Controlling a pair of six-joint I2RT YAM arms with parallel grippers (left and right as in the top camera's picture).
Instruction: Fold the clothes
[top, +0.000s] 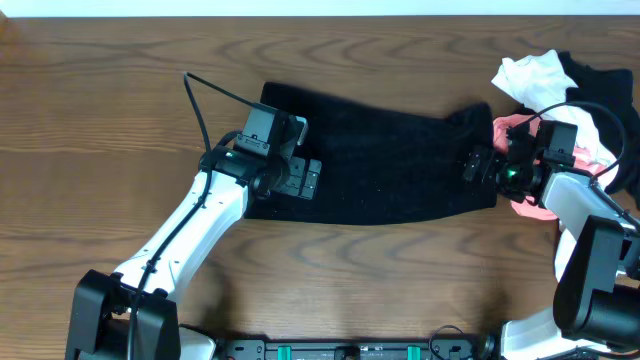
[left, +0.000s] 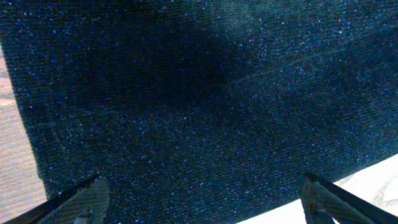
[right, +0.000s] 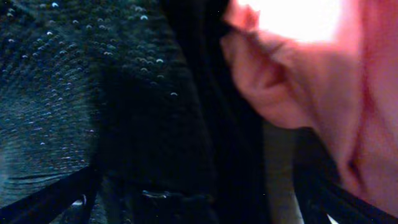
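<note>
Black knit (top: 390, 160) flat on desk (top: 90, 110).
Overhead: left claw (top: 305, 178), right claw (top: 475, 165) at its ends. Wrist views: both spread wide; pink garment (right: 311, 106) beside right.

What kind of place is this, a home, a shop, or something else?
Probably a robotics lab or test bench: two robot arms stand at a wood-grain table, over a spread black garment, with a small pile of pink, white and black clothes at its right end.
</note>
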